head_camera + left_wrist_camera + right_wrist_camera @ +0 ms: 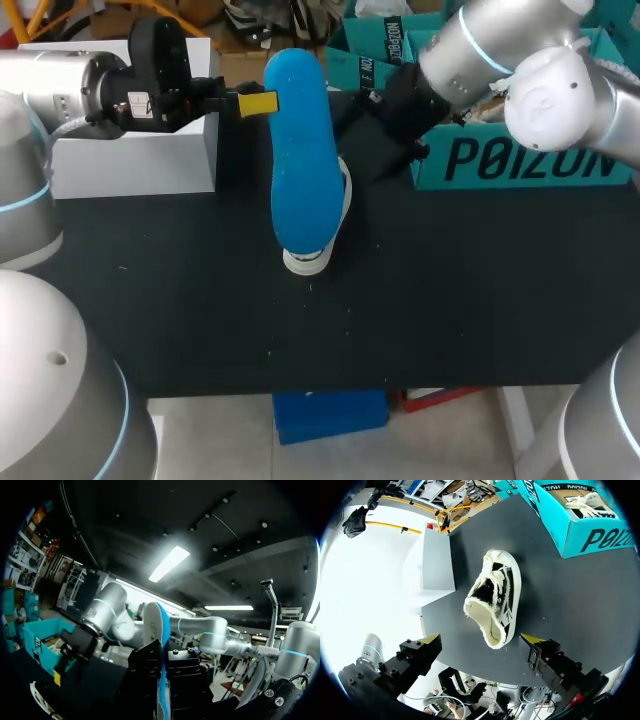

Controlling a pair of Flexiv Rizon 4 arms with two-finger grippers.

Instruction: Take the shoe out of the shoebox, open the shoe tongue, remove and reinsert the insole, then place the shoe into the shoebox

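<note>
My left gripper (258, 103) is shut on a blue insole (300, 160) and holds it in the air over the table's middle. In the left wrist view the insole (161, 630) shows edge-on, standing up between the dark fingers of that gripper (162, 690). Under it a black and white shoe (492, 597) lies on the black table (570, 610) with its opening facing up. Only its white heel and a strip of its side show in the head view. My right gripper (481, 639) hangs open above the shoe's heel with nothing held; in the head view the right gripper (365, 115) is just right of the insole.
A teal shoebox (520, 160) stands at the table's back right, and another shoe (582, 502) lies in the shoebox (600, 535). A white box (140, 150) sits at the back left, under my left arm. Bare table lies toward the front edge (400, 330).
</note>
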